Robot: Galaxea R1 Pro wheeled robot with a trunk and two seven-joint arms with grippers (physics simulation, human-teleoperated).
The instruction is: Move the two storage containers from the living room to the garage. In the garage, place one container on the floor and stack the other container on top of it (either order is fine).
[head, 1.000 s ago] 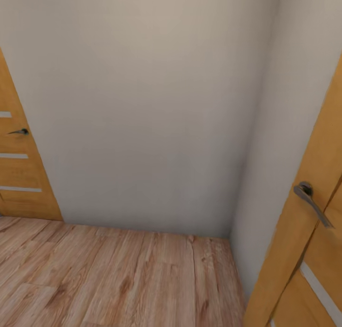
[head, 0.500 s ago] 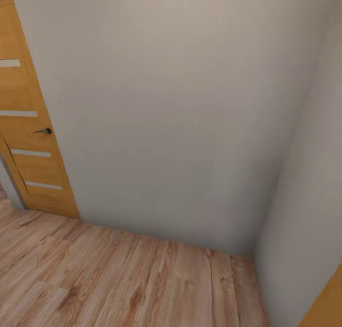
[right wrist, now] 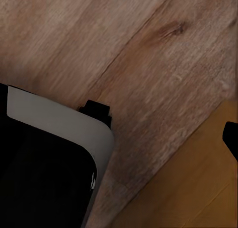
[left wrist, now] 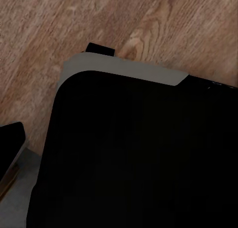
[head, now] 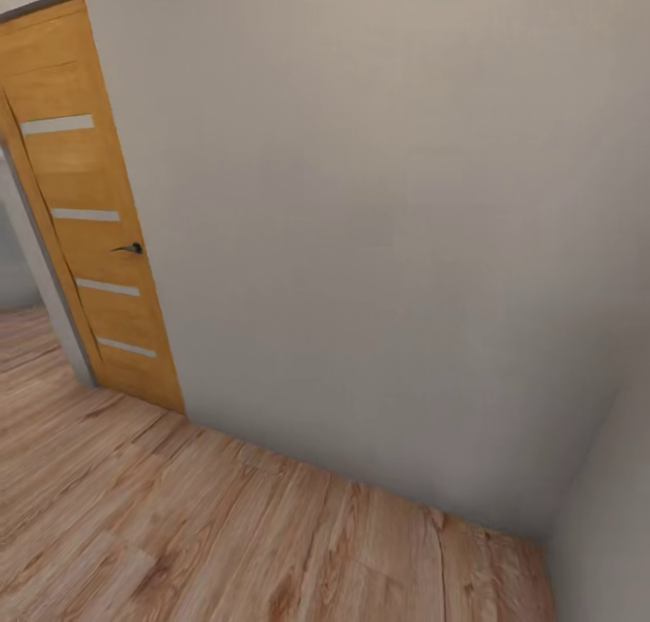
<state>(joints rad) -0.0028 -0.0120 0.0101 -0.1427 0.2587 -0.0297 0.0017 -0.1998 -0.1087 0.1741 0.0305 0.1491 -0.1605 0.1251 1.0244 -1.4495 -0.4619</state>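
A pale grey wall (head: pixel 379 243) is filling most of the head view, meeting a light wood plank floor (head: pixel 181 532). An orange door (head: pixel 86 198) with four glass slits is standing closed at the wall's left end, its dark handle (head: pixel 129 248) facing the wall. Both wrist views are looking down at the robot's black base (left wrist: pixel 134 153) over planks; I cannot tell either hand's state.

One orange wooden door (head: pixel 86 207) is standing at the far left, showing four pale glass slits and one dark handle (head: pixel 131 248). Two plain pale walls (head: pixel 379 225) are meeting at the far right corner above one wood plank floor (head: pixel 181 532).
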